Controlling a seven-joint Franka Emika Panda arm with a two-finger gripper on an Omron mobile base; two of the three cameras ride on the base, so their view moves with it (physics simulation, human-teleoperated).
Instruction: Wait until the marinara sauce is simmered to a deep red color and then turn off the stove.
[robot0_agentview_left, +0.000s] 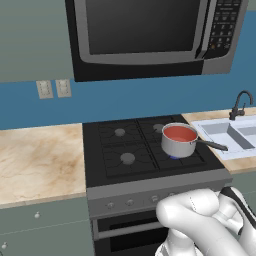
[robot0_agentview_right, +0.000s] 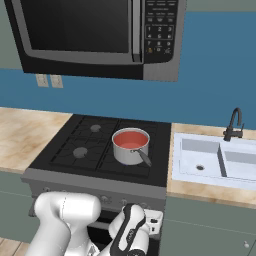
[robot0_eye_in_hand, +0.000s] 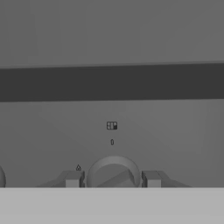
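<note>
Simmering marinara sauce (robot0_agentview_left: 179, 133) looks orange-red.

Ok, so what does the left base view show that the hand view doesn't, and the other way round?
Left base view: the marinara sauce, orange-red, in its saucepan on the front right burner of the stove, the microwave above, the sink to the right. Hand view: the gripper close up, fingertips flanking one knob, a small burner marking above it. Both: the stove's grey front panel.
</note>
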